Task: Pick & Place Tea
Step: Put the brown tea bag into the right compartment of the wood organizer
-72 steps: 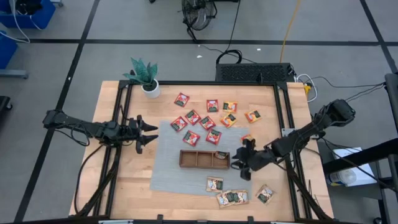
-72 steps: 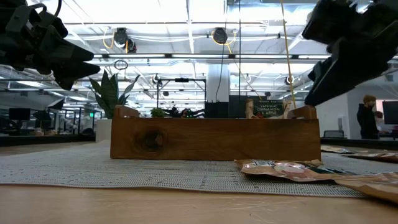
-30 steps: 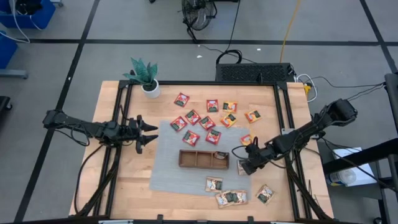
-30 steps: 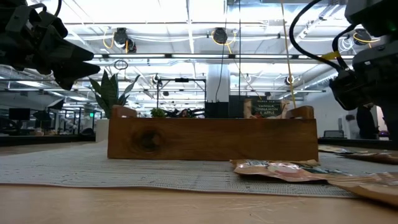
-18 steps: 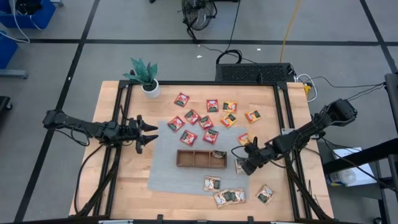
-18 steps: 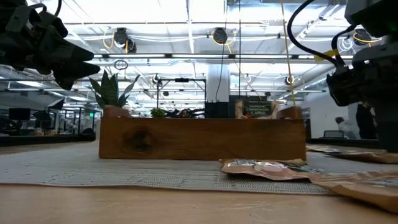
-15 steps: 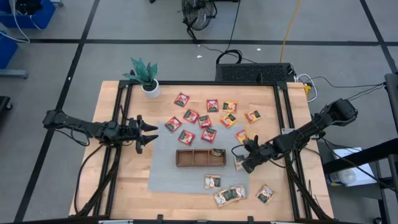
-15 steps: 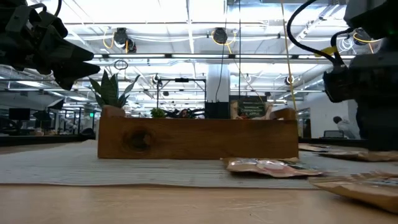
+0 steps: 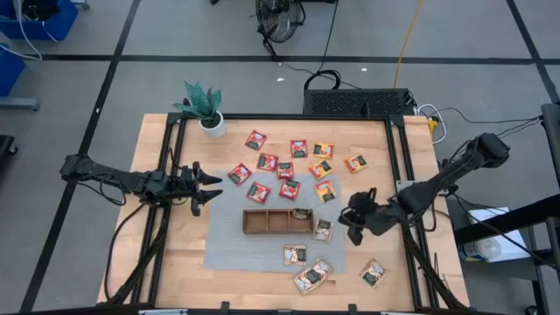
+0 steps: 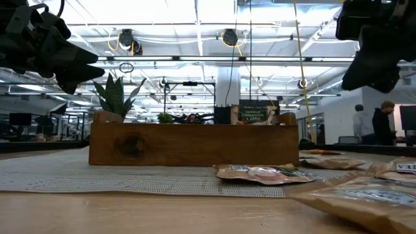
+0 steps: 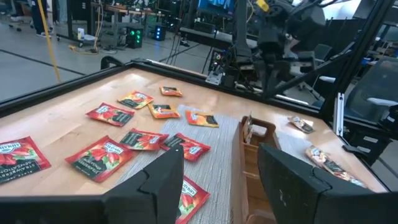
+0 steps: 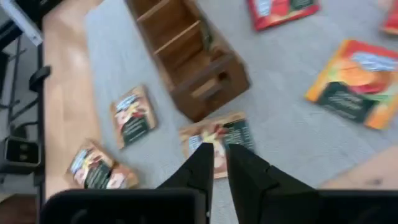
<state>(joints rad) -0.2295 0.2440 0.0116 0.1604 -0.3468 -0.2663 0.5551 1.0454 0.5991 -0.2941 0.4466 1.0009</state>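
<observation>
1. Right claw (image 9: 353, 220) hangs above the surface (image 9: 175, 254), just off the right edge of the grey mat (image 9: 229, 245), near the right end of the wooden tray (image 9: 277, 221); its fingers (image 12: 205, 163) are pressed nearly together with only a thin slit between them; nothing seen gripped.
2. Directly past those fingertips lies a cream-and-green tea sachet (image 12: 216, 140), flat on the mat beside the tray's end; whether the tips touch it cannot be told.
3. Left claw (image 9: 206, 185) waits over the left side of the surface, level with the mat's upper left corner; fingers spread apart, empty.
4. Tea: red sachets (image 9: 258, 192) and orange-yellow sachets (image 9: 325, 192) scattered above the tray, some on the mat, some on bare wood; cream-and-green ones (image 9: 294, 255) lie below the tray, with a small overlapping pile (image 9: 314, 275) and a single one (image 9: 374, 273) farther right.
5. One sachet (image 9: 302, 213) stands in the tray's right compartment; other two compartments show bare wood.
6. Potted plant (image 9: 204, 108) at the upper left corner of the surface.
7. Low view: people (image 10: 379, 123) stand in the room beyond.
</observation>
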